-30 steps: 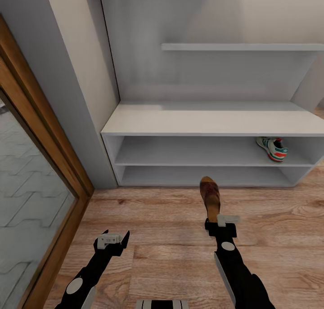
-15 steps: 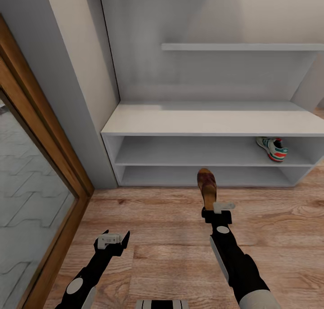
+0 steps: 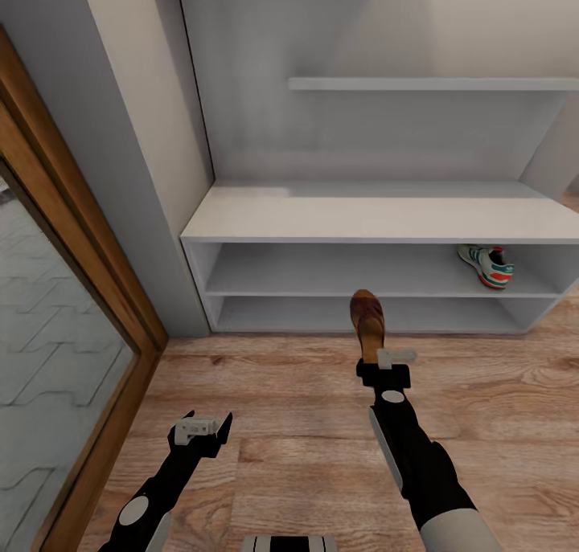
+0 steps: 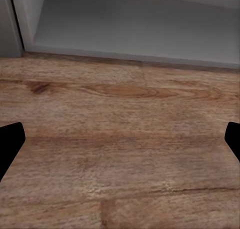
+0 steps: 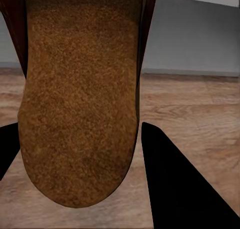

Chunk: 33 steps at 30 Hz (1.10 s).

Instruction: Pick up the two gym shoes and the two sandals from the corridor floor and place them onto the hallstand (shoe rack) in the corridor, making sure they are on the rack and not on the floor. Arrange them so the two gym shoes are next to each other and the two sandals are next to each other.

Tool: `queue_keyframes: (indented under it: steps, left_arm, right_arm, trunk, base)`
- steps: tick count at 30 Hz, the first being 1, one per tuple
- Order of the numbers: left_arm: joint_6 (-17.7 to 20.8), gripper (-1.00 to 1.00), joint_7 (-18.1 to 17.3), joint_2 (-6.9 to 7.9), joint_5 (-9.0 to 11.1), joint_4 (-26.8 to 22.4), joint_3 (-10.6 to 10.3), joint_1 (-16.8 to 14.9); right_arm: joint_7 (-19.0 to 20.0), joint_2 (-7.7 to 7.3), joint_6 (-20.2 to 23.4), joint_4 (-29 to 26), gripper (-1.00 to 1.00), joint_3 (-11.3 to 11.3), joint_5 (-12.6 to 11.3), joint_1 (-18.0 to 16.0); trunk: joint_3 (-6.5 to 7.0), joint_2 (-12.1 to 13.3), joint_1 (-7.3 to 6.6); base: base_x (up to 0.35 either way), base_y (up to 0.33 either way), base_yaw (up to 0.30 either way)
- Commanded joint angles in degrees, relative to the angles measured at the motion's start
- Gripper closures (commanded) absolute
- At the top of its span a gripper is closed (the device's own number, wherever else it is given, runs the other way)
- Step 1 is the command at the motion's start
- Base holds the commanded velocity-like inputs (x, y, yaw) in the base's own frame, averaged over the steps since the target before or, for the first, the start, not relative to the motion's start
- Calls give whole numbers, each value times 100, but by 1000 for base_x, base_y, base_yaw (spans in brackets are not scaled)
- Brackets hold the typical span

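My right gripper (image 3: 378,357) is shut on the heel end of a maroon-brown sandal (image 3: 367,320), held above the wood floor (image 3: 281,391) with its toe toward the hallstand's (image 3: 378,213) lower shelf openings. In the right wrist view the sandal's tan cork footbed (image 5: 80,99) sits between the dark fingers (image 5: 170,179). One gym shoe (image 3: 487,264), cream with green stripes and a red heel, lies on the rack's upper open shelf at the right. My left gripper (image 3: 203,428) hangs open over bare floor at the lower left; its fingertips (image 4: 10,144) frame only planks.
A wood-framed glass door (image 3: 56,311) runs along the left. A grey wall pillar (image 3: 153,174) meets the rack's left end. A floating shelf (image 3: 426,83) sits on the back panel above the rack's flat top. Floor planks stretch between me and the rack.
My right arm has carried the sandal forward, toward the rack's lower shelves, and slightly left. The left arm and the gym shoe have stayed put.
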Motion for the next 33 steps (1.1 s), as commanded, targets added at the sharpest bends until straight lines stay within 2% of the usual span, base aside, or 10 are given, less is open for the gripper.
queue_keyframes:
  steps: [1, 33]
  left_arm:
    - [0, -100, 0, 0, -1, 0, 1, 0]
    - [0, -100, 0, 0, -3, 0, -2, 0]
  right_arm:
    - [-8, 3, 3, -29, 100, 9, -23, 4]
    - [5, 12, 12, -93, 100, 55, -52, -13]
  trunk:
    - [0, 0, 0]
    - [0, 0, 0]
  base:
    - [0, 0, 0]
    - [0, 0, 0]
